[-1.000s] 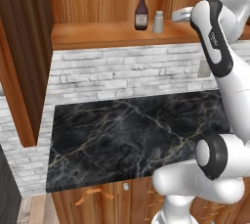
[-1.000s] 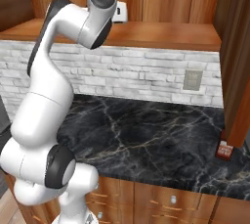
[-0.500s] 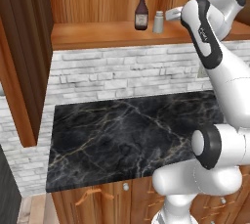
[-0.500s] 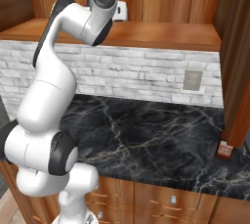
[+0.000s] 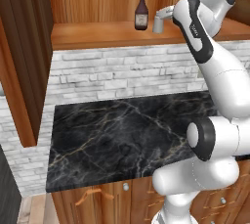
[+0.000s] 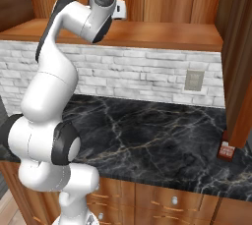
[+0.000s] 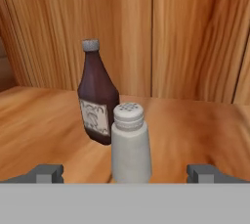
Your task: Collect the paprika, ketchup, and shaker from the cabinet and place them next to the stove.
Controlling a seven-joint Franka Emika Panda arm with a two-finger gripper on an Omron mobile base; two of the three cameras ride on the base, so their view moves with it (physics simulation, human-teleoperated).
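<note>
Two tips of the claw (image 7: 127, 173) stand at their widest with nothing held, Ana says. The shaker (image 7: 129, 145) sits right between them, at twelve o'clock from the hand.

So what has changed? asks Ben.

Over the last second the arm has swung in toward the cabinet (image 7: 195, 47), and the claw has closed on the shaker from well apart to just beside it. I judge the reach is nearly done. A little more advance, then a squeeze, and the next item can come out.

And how should it handle?

It is a small, pale, smooth cylinder with a rounded, dotted cap, slightly wider at the foot. Probably light and easy to tip. The ketchup (image 7: 97, 103) stands close at its ten o'clock, whether touching I cannot tell: dark glossy brown, narrow neck, grey cap, pale label.

And around them?

A flat shelf board (image 7: 44, 115) of warm wood with vertical-grain panels behind. Below it are a rough white brick wall (image 5: 122, 74) and the polished black veined counter (image 5: 122, 135).
</note>
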